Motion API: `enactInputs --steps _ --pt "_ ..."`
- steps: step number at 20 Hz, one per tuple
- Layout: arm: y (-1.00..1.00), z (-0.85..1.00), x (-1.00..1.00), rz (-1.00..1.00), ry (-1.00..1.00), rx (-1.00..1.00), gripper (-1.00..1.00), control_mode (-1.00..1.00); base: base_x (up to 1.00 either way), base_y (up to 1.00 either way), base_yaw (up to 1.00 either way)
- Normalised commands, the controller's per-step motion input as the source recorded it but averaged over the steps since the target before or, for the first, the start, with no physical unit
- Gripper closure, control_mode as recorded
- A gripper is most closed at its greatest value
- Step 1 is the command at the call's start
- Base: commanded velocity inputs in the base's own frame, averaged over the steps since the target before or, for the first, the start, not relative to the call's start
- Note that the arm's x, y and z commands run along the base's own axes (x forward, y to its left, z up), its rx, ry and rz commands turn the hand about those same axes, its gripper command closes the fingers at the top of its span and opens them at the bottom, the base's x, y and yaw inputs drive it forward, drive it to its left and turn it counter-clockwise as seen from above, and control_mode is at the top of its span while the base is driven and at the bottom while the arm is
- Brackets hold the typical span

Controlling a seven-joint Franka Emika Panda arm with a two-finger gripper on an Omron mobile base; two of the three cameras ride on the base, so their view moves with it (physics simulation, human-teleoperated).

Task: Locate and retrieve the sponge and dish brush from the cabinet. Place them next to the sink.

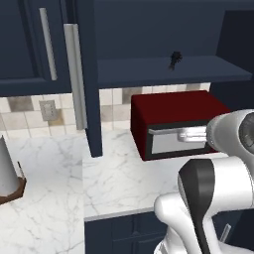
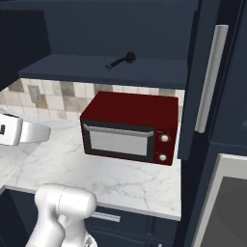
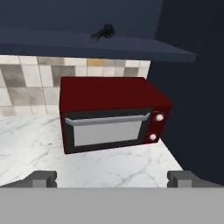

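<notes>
The dark navy cabinet [image 1: 149, 72] stands open, its door [image 1: 82, 74] swung out at the left. The black dish brush [image 1: 174, 59] lies alone on the cabinet's lower shelf [image 2: 87, 67], also seen as the dish brush [image 2: 120, 61] and, in the hand view, the dish brush [image 3: 104, 32] at the shelf edge. My gripper [image 3: 112, 178] is open and empty, with its fingertips [image 3: 43, 177] spread wide. It hovers over the counter, below the shelf, facing the red oven. The sponge and the sink are out of view.
A red countertop oven [image 1: 173, 124] stands under the shelf on the white marble counter [image 1: 114, 183]. A paper towel roll [image 1: 6, 166] stands at the left. The open right door [image 2: 207, 82] with its silver handle juts out beside a tall dark unit [image 2: 226, 193].
</notes>
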Motion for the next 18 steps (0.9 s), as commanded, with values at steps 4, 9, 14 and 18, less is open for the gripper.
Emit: enactInputs --steps 4,9,14,18 --pt "0.00 -0.03 0.00 0.00 -0.02 0.03 -1.00 -1.00 0.00 0.00 0.00" --pt "0.01 0.07 0.05 -0.07 0.03 0.02 -1.00 -1.00 0.00 0.00 0.00" --pt "0.00 0.21 0.05 -0.14 0.00 0.07 -1.00 -1.00 0.00 0.00 0.00" --pt "0.00 0.20 0.28 -0.02 0.00 0.22 -1.00 -1.00 0.00 0.00 0.00"
